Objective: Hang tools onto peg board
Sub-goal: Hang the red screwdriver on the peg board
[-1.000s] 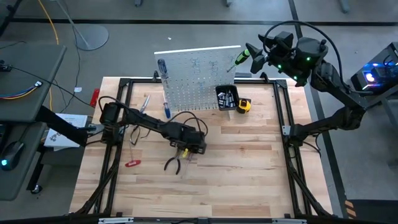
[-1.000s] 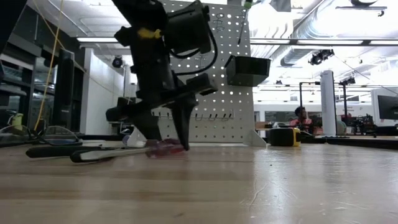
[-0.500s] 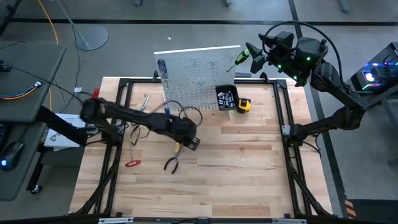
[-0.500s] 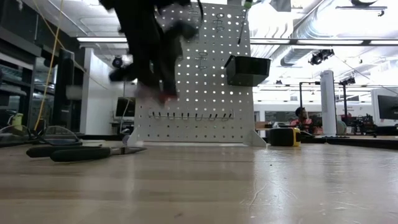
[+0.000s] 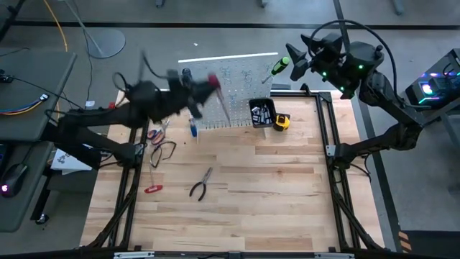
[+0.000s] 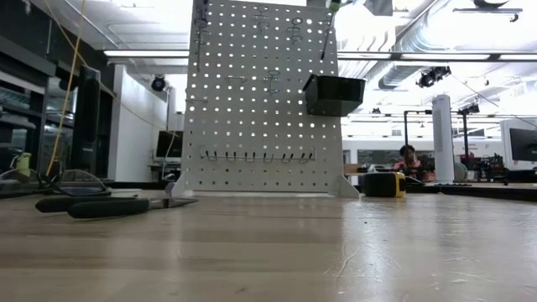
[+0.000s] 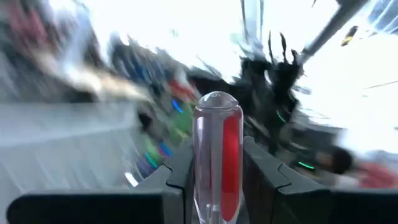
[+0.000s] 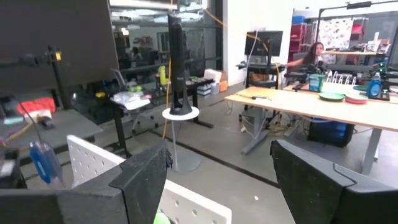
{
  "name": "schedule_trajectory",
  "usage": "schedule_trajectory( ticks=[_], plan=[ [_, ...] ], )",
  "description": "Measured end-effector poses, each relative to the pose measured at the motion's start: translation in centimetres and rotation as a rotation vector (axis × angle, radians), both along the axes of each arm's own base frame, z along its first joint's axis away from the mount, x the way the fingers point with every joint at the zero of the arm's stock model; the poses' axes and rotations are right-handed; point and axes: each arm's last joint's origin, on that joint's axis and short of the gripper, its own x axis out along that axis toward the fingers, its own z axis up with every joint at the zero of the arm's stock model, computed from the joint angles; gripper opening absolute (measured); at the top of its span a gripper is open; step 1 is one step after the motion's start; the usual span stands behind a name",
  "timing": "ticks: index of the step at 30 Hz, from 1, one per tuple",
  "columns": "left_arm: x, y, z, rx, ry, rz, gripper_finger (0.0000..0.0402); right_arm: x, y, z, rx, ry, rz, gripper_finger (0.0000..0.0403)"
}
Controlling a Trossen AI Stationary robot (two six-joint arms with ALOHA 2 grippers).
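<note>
Left gripper [image 5: 208,85]: raised above the table's far left part, beside the peg board [image 5: 230,101]; fingers [image 7: 261,174] clenched on a red screwdriver [image 7: 217,158], its clear-and-red handle upright between them in the left wrist view. In the high view the handle showed red at the gripper, shaft slanting across the board's face.

Right gripper [image 5: 287,63]: held high behind the board's far right corner, part open and empty, a green screwdriver [image 5: 279,66] hanging on the board just in front of it.

Peg board: white, standing upright at the table's far edge; black bin [image 5: 261,113] fixed to its lower right, a row of hooks along its lower part in the low view [image 6: 260,101].

Blue screwdriver [image 5: 187,78]: hung at the board's left edge.

Second blue screwdriver [image 5: 192,128]: on the table just in front of the board.

Pliers [image 5: 200,184]: flat on the table, centre-left, well apart from the board.

Cutters [image 5: 153,189]: red-handled, left of the pliers.

Tape measure [image 5: 282,121]: yellow, on the table just beside the bin.
</note>
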Motion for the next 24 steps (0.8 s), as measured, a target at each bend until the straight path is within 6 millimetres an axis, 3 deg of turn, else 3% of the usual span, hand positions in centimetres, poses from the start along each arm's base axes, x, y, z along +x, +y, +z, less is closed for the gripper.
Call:
schedule_trajectory(
  ticks=[3, 8, 15, 24],
  plan=[
    [-0.1, 1.4, 2.7, 0.177, 0.026, 0.151, 0.0079, 0.0, 0.0, 0.2, -0.007, -0.023, 0.0, 0.0275],
    [1.0, 3.1, 5.0, 0.339, 0.089, 0.266, 0.0079, 0.0, 0.0, 0.3, 0.001, -0.043, 0.001, 0.0275],
    [2.8, 4.3, 6.0, 0.432, 0.136, 0.329, 0.0079, 0.0, 0.0, 0.3, 0.008, -0.048, 0.003, 0.0275],
    [3.0, 4.4, 5.8, 0.451, 0.217, 0.361, 0.0079, 0.0, 0.0, 0.3, 0.004, -0.042, 0.002, 0.0275]
  ],
)
